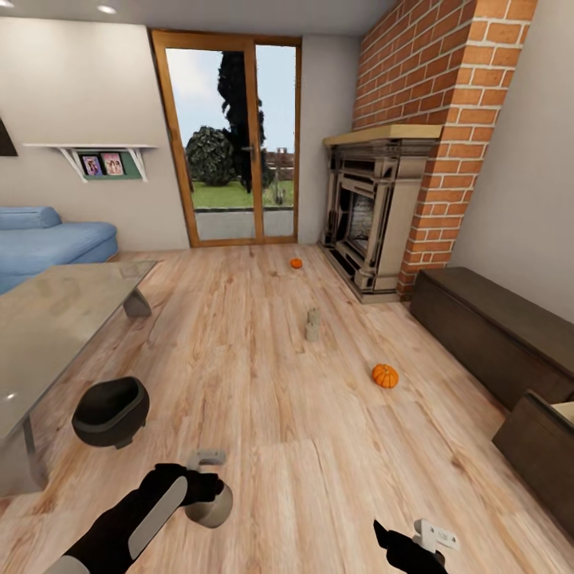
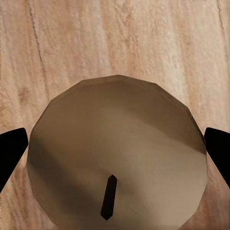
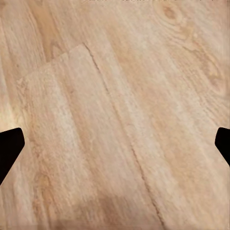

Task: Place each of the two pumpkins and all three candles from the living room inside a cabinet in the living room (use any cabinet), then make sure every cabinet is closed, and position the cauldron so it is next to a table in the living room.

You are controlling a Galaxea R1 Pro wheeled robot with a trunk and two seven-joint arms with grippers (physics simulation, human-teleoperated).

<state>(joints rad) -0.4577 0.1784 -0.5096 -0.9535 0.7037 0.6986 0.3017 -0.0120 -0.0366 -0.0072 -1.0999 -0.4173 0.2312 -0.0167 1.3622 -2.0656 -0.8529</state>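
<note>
- While I look through the head camera, my left gripper (image 1: 209, 488) is low over the wooden floor (image 1: 263, 375), with a beige candle (image 1: 211, 504) just under it.
- From the left wrist camera, the candle (image 2: 117, 153) with its dark wick sits between the two fingertips (image 2: 10, 148); I cannot tell if they touch it.
- My right gripper (image 1: 430, 536) has its fingers spread wide over bare floor and holds nothing.
- One pumpkin (image 1: 385, 375) lies on the floor near the dark cabinet (image 1: 494, 335); the second pumpkin (image 1: 296, 262) is further, near the fireplace (image 1: 371, 211).
- Two more candles (image 1: 312, 325) stand together between the pumpkins.
- One cabinet drawer (image 1: 542, 446) is pulled open.
- The black cauldron (image 1: 111, 411) stands just beside the grey table (image 1: 48, 327).
</note>
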